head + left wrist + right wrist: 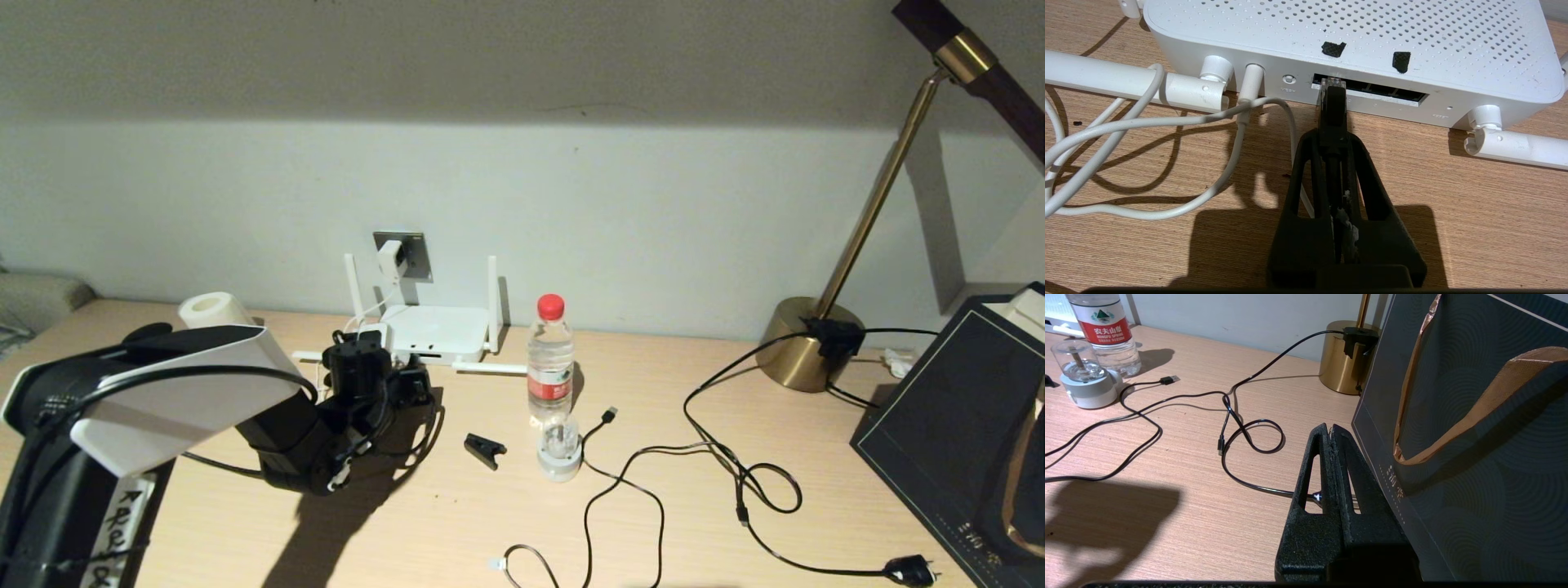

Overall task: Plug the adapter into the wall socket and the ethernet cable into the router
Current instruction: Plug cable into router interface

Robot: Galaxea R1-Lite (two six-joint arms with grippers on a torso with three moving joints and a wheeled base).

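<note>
Left gripper (1333,141) clamps the ethernet cable (1333,108), its clear tip entering the router (1355,36) port directly ahead; adapter (389,260) already sits in the wall socket (412,255).

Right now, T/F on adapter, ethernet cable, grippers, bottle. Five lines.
1. The adapter sits in the wall socket. True.
2. The left gripper is open and empty. False: it is shut on the ethernet cable, whose clear tip is at the router port row.
3. The right gripper holds the black USB cable. False: it is shut and empty beside the dark paper bag.
4. The water bottle has a red cap. True.
5. The router lies on the floor. False: it sits on the desk below the wall socket.
</note>
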